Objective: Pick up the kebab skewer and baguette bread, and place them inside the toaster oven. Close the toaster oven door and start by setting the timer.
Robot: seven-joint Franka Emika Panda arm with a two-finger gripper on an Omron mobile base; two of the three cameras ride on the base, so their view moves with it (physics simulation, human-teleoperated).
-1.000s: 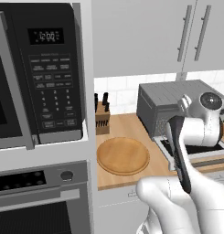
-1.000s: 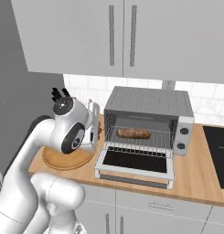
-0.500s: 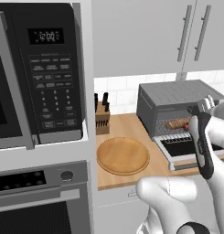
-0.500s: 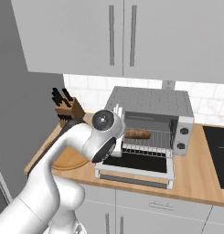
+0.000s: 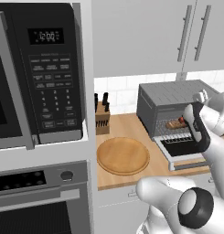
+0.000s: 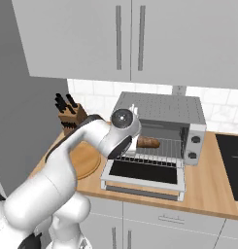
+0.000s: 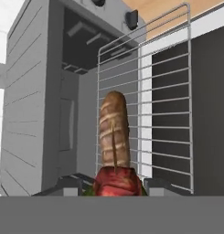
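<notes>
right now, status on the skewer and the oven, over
Gripper shut on kebab skewer, at the toaster oven mouth. Baguette bread lying on the wire rack. Toaster oven door down, nothing blocking.

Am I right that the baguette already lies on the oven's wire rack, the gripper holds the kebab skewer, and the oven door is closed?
Not quite: the toaster oven door hangs open, as the right base view shows. The baguette bread does lie on the rack, and the gripper holds the kebab skewer.
</notes>
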